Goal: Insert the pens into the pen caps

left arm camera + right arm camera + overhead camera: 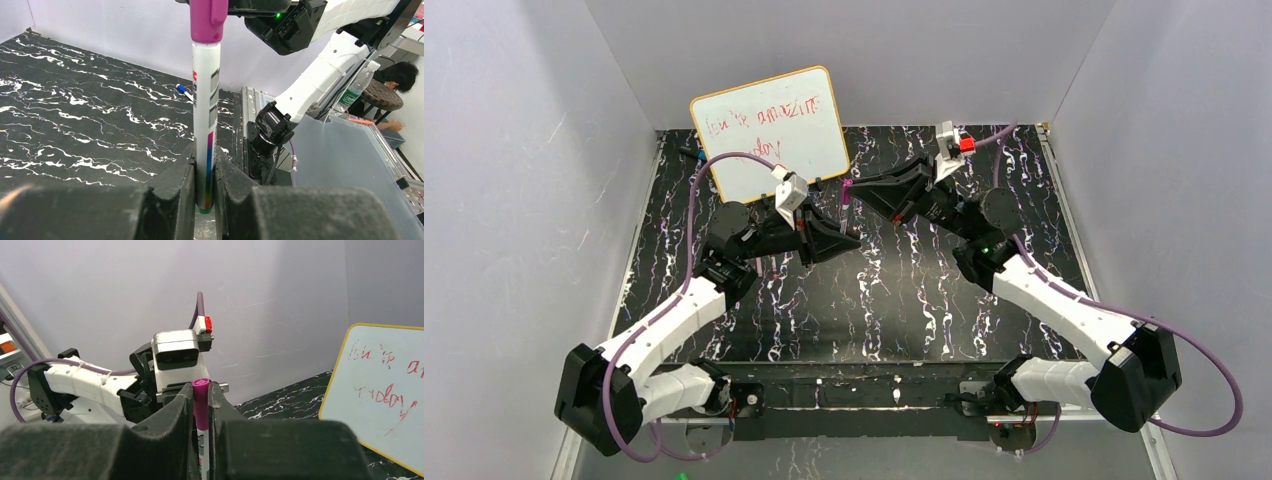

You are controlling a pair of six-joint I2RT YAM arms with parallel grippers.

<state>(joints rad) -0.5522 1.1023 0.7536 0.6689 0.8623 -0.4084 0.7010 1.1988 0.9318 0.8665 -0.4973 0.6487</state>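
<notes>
Two closed grips. Left wrist view: left gripper clamped on white-bodied marker pen at lower end. Right wrist view: right gripper clamped on magenta plastic cap atop it. Overhead: both above black marbled table.

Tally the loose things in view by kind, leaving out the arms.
white-bodied pen: 1
magenta cap: 1
blue-tipped marker: 1
whiteboard: 1
Total: more than 4
</notes>
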